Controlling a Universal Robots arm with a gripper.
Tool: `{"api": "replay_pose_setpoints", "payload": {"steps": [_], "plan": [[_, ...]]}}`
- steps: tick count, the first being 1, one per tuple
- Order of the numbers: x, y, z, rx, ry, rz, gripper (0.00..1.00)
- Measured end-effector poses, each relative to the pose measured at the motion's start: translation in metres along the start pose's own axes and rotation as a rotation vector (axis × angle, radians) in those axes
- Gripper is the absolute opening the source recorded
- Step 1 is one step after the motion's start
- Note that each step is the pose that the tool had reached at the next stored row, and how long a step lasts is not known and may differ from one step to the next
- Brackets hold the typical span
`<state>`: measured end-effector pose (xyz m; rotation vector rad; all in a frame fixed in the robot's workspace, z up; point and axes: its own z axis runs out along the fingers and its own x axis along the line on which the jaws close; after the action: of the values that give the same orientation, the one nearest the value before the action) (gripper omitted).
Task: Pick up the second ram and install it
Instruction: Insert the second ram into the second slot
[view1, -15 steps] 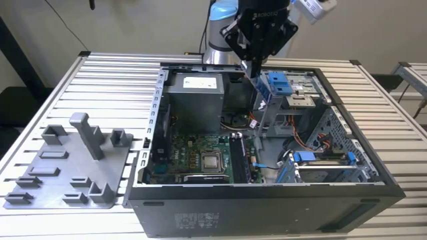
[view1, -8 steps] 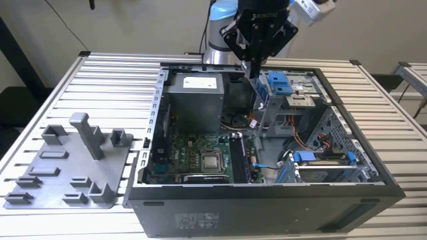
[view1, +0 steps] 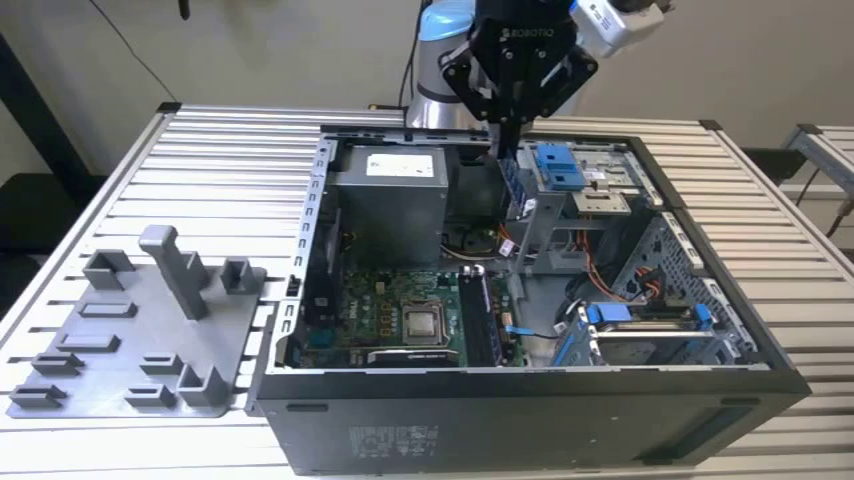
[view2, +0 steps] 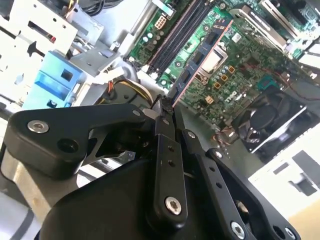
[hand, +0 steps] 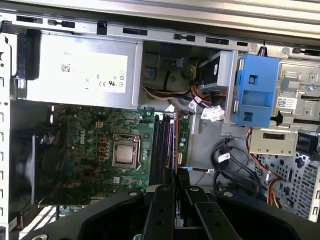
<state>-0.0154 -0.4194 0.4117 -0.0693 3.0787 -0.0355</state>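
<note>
Clamped in black pincer (view2: 167, 103): second ram (view2: 200, 56), flat green board w/ black chips, held above motherboard (hand: 100, 132), nr white-labelled PSU (hand: 85, 70).

Second ram (view1: 511, 180): long, narrow, flat stick, dark blue-green board w/ black chips along one face and a coppery contact edge, seen best in second wrist view (view2: 197, 59). Sits upper middle of exterior view, hanging on end, approx vertical. Top end pinched by gripper (view1: 506, 125), lower end free in mid-air. In first wrist view it's edge-on (hand: 175, 145), a thin line by the memory slots (hand: 162, 145); not seated.
</note>
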Motion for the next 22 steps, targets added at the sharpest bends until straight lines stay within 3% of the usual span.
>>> {"api": "replay_pose_setpoints", "payload": {"steps": [5, 15, 22], "plan": [[-0.0001, 0.0000, 0.0005, 0.0032, 0.0033, 0.050, 0.14], [-0.0074, -0.0003, 0.0013, 0.0030, 0.0366, 0.057, 0.14], [-0.0089, -0.0004, 0.0017, 0.0043, 0.0408, 0.092, 0.14]]}}
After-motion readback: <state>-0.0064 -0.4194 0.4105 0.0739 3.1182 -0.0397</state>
